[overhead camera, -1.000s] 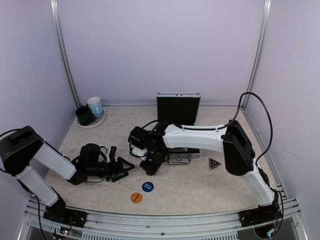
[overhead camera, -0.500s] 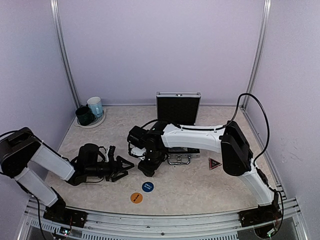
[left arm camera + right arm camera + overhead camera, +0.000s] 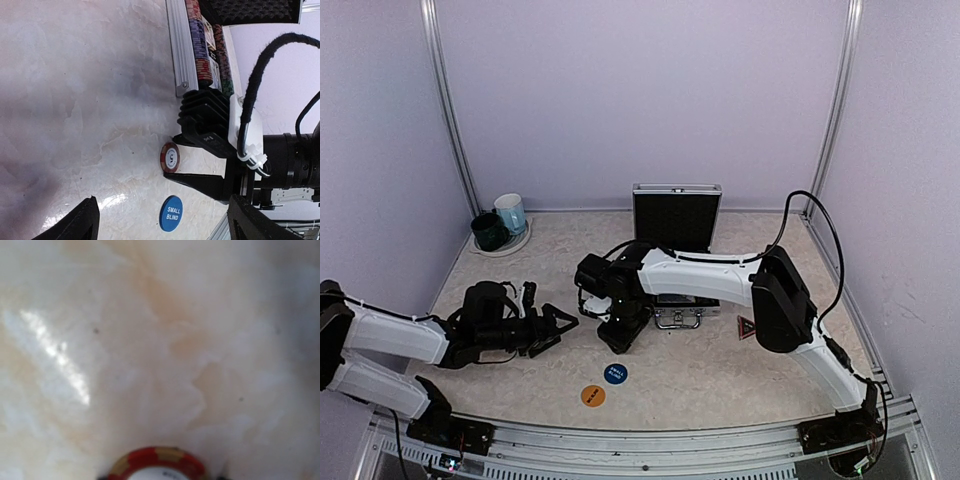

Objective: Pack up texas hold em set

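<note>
Red poker chip (image 3: 170, 157) lies flat on the table (image 3: 75, 100), lower centre of the left wrist view, just below the silver case (image 3: 178, 50). Right gripper (image 3: 616, 343) fingers flank its rim; whether they clamp it cannot be determined. Left gripper (image 3: 552, 325) is spread wide and holds nothing.

Only two bits I can actually read: the blue round button (image 3: 171, 213) just beside the right gripper (image 3: 616, 342) says SMALL BLIND, and the red chip (image 3: 170, 157) between its fingers shows what looks like a 5, while the orange button (image 3: 593, 396) is too small to read.
</note>
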You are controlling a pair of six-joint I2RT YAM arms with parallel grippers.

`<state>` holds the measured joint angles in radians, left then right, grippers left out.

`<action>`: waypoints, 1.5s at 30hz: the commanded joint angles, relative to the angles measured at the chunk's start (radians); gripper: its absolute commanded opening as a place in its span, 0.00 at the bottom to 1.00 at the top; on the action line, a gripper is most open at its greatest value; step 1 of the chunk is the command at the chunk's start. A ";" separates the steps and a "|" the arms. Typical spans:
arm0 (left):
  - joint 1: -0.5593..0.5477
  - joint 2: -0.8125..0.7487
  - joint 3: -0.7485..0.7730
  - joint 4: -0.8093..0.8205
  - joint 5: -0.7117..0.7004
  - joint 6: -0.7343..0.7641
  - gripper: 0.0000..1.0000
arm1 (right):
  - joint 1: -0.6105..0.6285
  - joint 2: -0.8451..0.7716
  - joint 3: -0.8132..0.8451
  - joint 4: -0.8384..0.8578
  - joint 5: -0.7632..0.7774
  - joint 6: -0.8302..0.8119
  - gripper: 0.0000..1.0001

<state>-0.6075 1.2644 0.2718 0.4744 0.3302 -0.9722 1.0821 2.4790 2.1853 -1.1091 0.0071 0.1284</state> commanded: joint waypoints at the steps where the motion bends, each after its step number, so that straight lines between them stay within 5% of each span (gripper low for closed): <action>1: 0.003 -0.039 0.012 -0.089 -0.044 0.037 0.92 | -0.005 0.064 -0.016 -0.042 -0.037 -0.007 0.43; 10: 0.005 -0.101 0.020 -0.159 -0.079 0.062 0.99 | -0.005 0.053 -0.030 -0.050 0.018 -0.004 0.36; 26: -0.001 -0.049 0.027 -0.121 -0.053 0.059 0.99 | -0.054 -0.265 -0.250 0.066 0.045 0.039 0.36; 38: -0.019 0.045 0.060 -0.129 -0.083 0.061 0.99 | -0.012 -0.104 -0.134 -0.008 -0.005 0.021 0.68; 45: -0.012 0.011 0.059 -0.164 -0.096 0.070 0.99 | -0.003 -0.024 -0.051 -0.048 -0.024 0.017 0.72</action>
<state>-0.6231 1.3025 0.3248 0.3244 0.2531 -0.9131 1.0695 2.4241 2.0937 -1.1107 0.0036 0.1486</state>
